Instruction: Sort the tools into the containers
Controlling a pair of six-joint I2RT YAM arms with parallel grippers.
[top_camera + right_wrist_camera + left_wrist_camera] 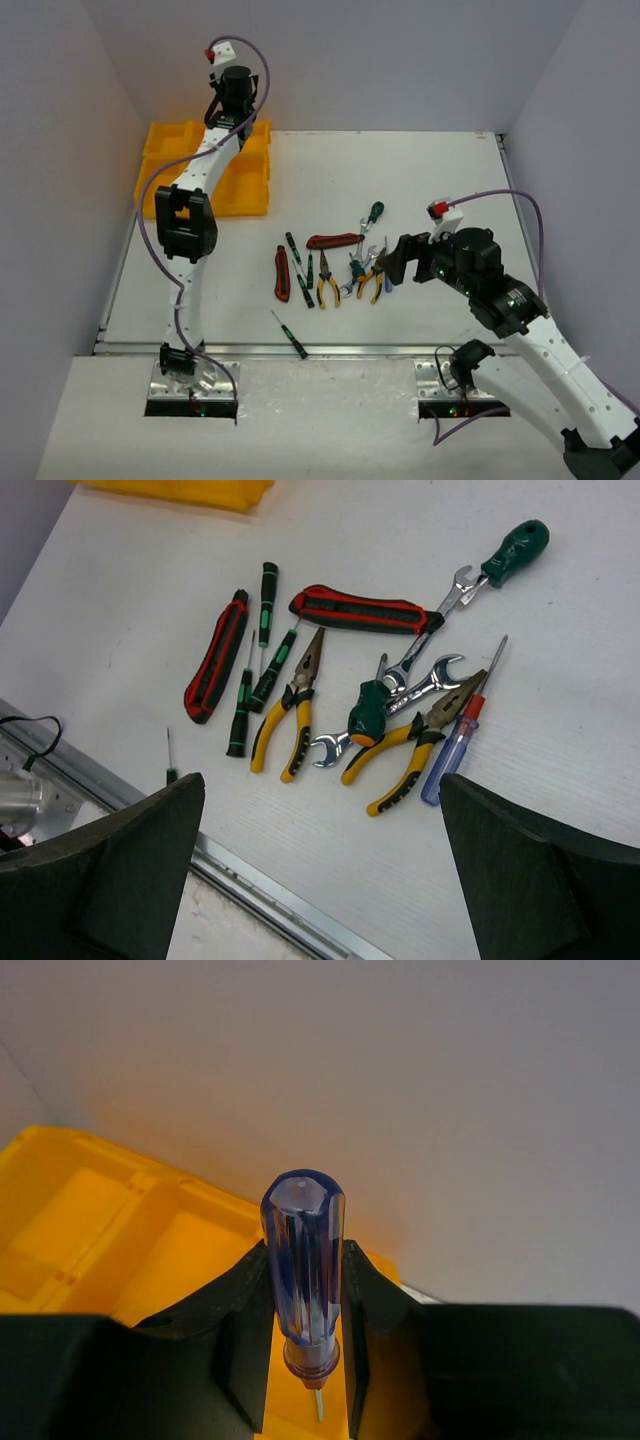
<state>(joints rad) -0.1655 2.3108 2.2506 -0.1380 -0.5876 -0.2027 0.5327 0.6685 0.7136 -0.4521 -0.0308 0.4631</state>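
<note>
My left gripper [305,1305] is shut on a blue-handled screwdriver [303,1260], held handle-up above a compartment of the yellow tray [95,1220]. In the top view this gripper [224,122] hangs over the tray's [245,190] back right part. My right gripper [320,805] is open and empty, above the table just right of the tool pile [335,265]. The pile holds two red-black knives [215,658], green-black screwdrivers [240,710], two yellow pliers [290,715], silver wrenches [420,660], two green-handled screwdrivers [515,550] and a second blue screwdriver [455,755].
A small green screwdriver [290,335] lies alone near the table's front metal edge [330,350]. White walls close in the table at the back and both sides. The tray sits in the back left corner.
</note>
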